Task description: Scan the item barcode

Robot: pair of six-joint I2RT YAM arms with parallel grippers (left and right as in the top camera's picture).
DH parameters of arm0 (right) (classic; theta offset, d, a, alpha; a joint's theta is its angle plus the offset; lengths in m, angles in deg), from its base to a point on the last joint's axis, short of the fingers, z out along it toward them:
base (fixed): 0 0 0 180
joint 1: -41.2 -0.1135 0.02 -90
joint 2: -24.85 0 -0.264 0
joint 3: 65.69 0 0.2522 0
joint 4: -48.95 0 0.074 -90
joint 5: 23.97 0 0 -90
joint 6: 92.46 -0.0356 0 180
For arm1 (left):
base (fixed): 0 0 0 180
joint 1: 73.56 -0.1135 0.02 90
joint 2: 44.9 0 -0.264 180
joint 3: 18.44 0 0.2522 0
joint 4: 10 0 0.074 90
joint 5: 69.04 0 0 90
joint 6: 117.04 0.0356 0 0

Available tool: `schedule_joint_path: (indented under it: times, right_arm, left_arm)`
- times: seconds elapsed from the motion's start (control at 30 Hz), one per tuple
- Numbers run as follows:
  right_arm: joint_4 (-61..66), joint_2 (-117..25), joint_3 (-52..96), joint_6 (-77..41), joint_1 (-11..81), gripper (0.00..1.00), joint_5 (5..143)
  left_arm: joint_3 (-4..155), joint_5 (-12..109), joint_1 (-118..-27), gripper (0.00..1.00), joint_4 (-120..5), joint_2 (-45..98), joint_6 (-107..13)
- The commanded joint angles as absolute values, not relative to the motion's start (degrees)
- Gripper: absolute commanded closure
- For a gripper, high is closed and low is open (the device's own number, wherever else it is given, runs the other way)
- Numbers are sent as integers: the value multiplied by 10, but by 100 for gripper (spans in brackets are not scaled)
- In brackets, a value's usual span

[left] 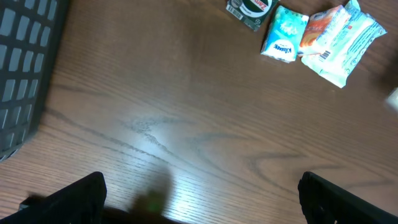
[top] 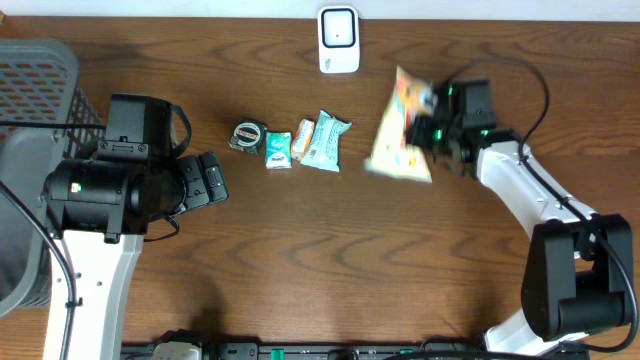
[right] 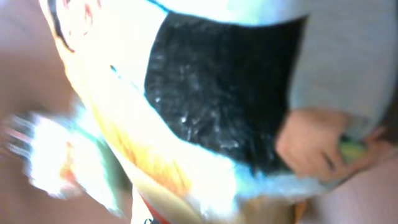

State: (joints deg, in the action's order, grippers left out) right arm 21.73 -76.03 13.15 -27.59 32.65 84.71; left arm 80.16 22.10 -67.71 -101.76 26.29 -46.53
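Observation:
A yellow-and-white snack bag (top: 402, 128) hangs blurred above the table at the right, below and to the right of the white barcode scanner (top: 338, 40) at the back edge. My right gripper (top: 432, 128) is shut on the bag's right side. In the right wrist view the bag (right: 124, 93) fills the frame, blurred, and hides the fingers. My left gripper (top: 212, 180) stands open over bare wood at the left; its two dark fingers (left: 68, 199) are spread wide with nothing between them.
A row of small items lies mid-table: a dark green pack, a Kleenex pack (top: 278, 149), an orange packet (top: 302, 140) and a teal packet (top: 325, 141). A grey basket (top: 35, 80) stands at the far left.

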Motion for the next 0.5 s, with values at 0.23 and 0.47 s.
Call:
schedule_joint_path:
  times: [0.23,0.47]
  right_arm:
    - [502,-775,206,-419,281,99,754]
    - [469,-963,445,-432,264,99,797]
  left_arm:
    - [804,220,-677,2,-1020,263,-466]
    - [804,220,-677,2,-1020,263,-466]
